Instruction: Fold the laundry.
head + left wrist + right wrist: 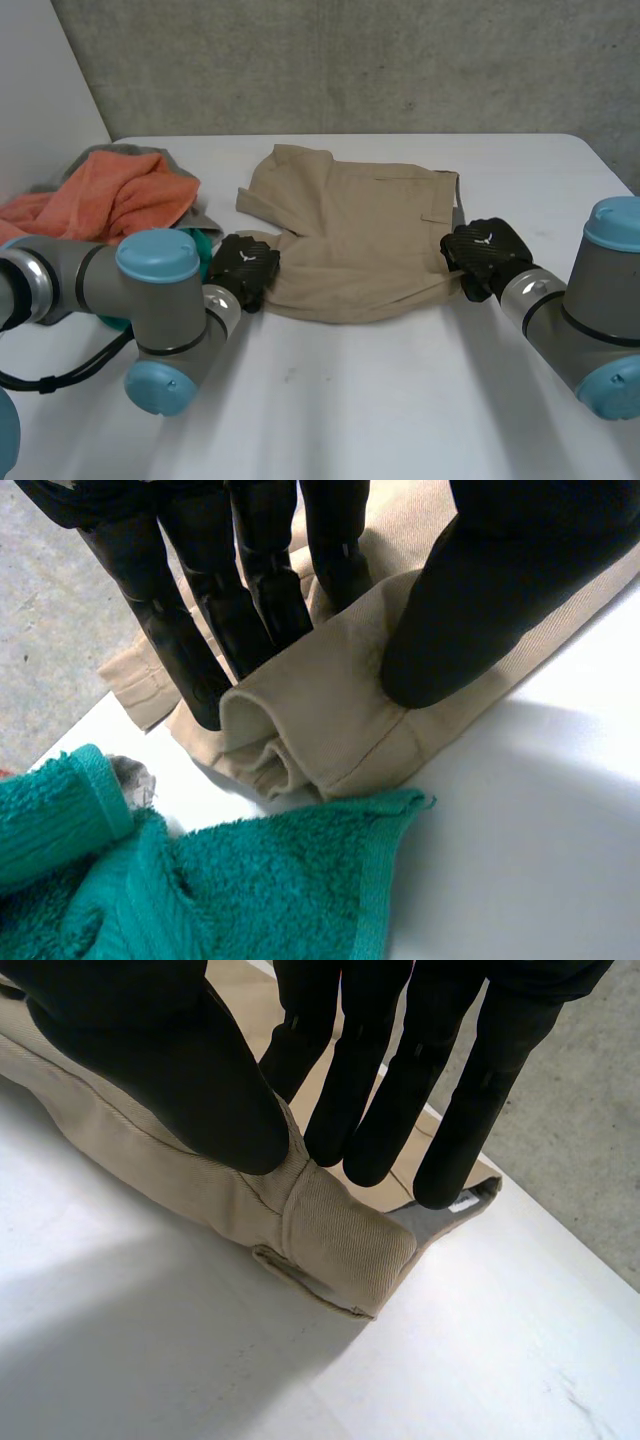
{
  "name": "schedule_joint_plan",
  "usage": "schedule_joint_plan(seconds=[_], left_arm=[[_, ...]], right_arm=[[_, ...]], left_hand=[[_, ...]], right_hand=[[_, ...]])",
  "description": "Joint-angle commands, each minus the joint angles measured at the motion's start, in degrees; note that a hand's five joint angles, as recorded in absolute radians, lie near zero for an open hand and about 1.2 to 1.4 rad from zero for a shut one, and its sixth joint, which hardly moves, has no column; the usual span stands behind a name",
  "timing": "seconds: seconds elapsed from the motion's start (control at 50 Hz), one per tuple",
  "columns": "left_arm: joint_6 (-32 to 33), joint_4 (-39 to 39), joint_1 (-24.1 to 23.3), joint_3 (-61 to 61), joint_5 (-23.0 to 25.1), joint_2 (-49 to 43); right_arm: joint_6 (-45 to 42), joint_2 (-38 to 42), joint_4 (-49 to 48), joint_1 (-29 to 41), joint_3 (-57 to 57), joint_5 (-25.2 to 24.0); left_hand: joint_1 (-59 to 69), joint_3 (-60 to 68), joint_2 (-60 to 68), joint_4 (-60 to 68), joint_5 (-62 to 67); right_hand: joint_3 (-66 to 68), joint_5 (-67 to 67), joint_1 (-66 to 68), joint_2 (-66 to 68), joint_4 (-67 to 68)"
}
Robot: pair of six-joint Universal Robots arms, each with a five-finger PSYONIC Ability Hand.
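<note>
Tan trousers [360, 235] lie folded across the middle of the white table [400, 400]. My left hand [243, 268] is at their near left end; in the left wrist view its fingers [190, 630] and thumb [480, 600] pinch a raised fold of the tan cloth [320, 720]. My right hand [485, 255] is at the near right end by the waistband. There the fingers [370, 1090] and thumb [170, 1070] pinch the tan cloth [340, 1235] between them.
An orange towel [110, 195] lies heaped on a grey cloth [150, 152] at the left. A teal towel [200, 880] lies just beside my left hand, touching the trousers' end. A grey concrete wall [350, 60] stands behind the table.
</note>
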Motion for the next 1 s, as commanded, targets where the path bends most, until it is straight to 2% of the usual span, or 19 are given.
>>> schedule_joint_plan(seconds=[0.02, 0.1, 0.2, 0.26, 0.38, 0.44, 0.52, 0.58, 0.64, 0.7, 0.72, 0.78, 0.8, 0.88, 1.0], left_arm=[[-0.62, -1.58, -0.50, -1.93, 0.38, 4.70], [-1.76, -5.79, -0.59, -6.14, 0.81, 13.84], [-2.12, -12.37, -0.68, -10.71, 1.17, 26.30], [-1.85, -16.68, -0.50, -12.21, 1.25, 30.63], [-1.67, -34.69, -0.94, -15.46, 2.04, 39.60], [-1.67, -42.77, -3.12, -17.04, 5.10, 42.76], [-1.50, -48.07, -6.82, -17.49, 9.42, 45.93], [-1.50, -46.85, -7.09, -16.44, 9.87, 46.46], [-1.06, -40.02, -7.01, -14.42, 9.69, 45.15], [0.43, -29.12, -6.92, -11.69, 8.12, 40.06], [1.83, -23.61, -6.92, -9.86, 6.46, 36.66], [4.82, -16.02, -7.01, -6.16, 3.72, 30.75], [7.09, -11.04, -6.92, -3.02, 2.32, 25.95], [12.37, -3.11, -6.57, 6.37, 0.82, 15.05], [15.11, 1.58, -4.46, 23.01, 1.17, -1.33]], right_arm=[[-0.23, -0.59, 0.93, -0.23, -1.11, 0.41], [-2.59, -1.73, 3.21, 0.03, -1.99, 0.41], [-11.45, -9.10, 11.98, -0.41, -2.87, 0.41], [-16.03, -10.87, 17.43, -0.50, -2.96, 0.50], [-30.79, -17.55, 40.80, -0.76, 1.69, 0.85], [-36.51, -22.38, 48.47, -2.16, 4.51, 0.32], [-37.49, -26.26, 47.69, -2.78, 5.30, -1.25], [-37.06, -26.61, 46.90, -3.04, 5.31, -3.18], [-35.83, -26.18, 45.93, -3.57, 4.52, -4.16], [-31.09, -21.61, 40.23, -4.19, 2.59, -4.42], [-27.94, -18.38, 36.21, -3.75, 0.84, -3.90], [-23.71, -14.41, 30.21, -3.57, -1.72, -2.06], [-21.43, -12.66, 26.98, -3.57, -3.12, -0.14], [-18.69, -9.22, 19.40, -3.40, -7.61, 4.18], [-18.68, 1.31, 6.24, -2.78, -15.07, 6.47]], left_hand=[[14.51, 13.30, 12.72, 12.63, 13.46], [14.51, 13.30, 12.72, 12.63, 13.46], [14.51, 13.30, 12.72, 12.63, 13.46], [14.51, 13.30, 12.72, 12.63, 13.46], [14.51, 13.30, 12.72, 12.63, 13.46], [14.51, 13.30, 12.72, 12.63, 13.46], [14.51, 13.30, 12.72, 12.63, 13.46], [14.51, 13.30, 12.72, 12.63, 13.46], [14.51, 13.30, 12.72, 12.63, 13.46], [14.51, 13.30, 12.72, 12.63, 13.46], [14.51, 13.30, 12.72, 12.63, 13.46], [14.51, 13.30, 12.72, 12.63, 13.46], [14.51, 13.30, 12.72, 12.63, 13.46], [14.51, 13.30, 12.72, 12.63, 13.46], [14.51, 13.30, 12.72, 12.63, 13.46]], right_hand=[[11.93, 11.40, 15.71, 12.35, 11.40], [11.93, 11.40, 15.71, 12.35, 11.40], [11.93, 11.40, 15.71, 12.35, 11.40], [11.93, 11.40, 15.71, 12.35, 11.40], [11.93, 11.40, 15.71, 12.35, 11.40], [11.93, 11.40, 15.71, 12.35, 11.40], [11.93, 11.40, 15.71, 12.35, 11.40], [11.93, 11.40, 15.71, 12.35, 11.40], [11.93, 11.40, 15.71, 12.35, 11.40], [11.93, 11.40, 15.71, 12.35, 11.40], [11.93, 11.40, 15.71, 12.35, 11.40], [11.93, 11.40, 15.71, 12.35, 11.40], [11.93, 11.40, 15.71, 12.35, 11.40], [11.93, 11.40, 15.71, 12.35, 11.40], [11.93, 11.40, 15.71, 12.35, 11.40]])
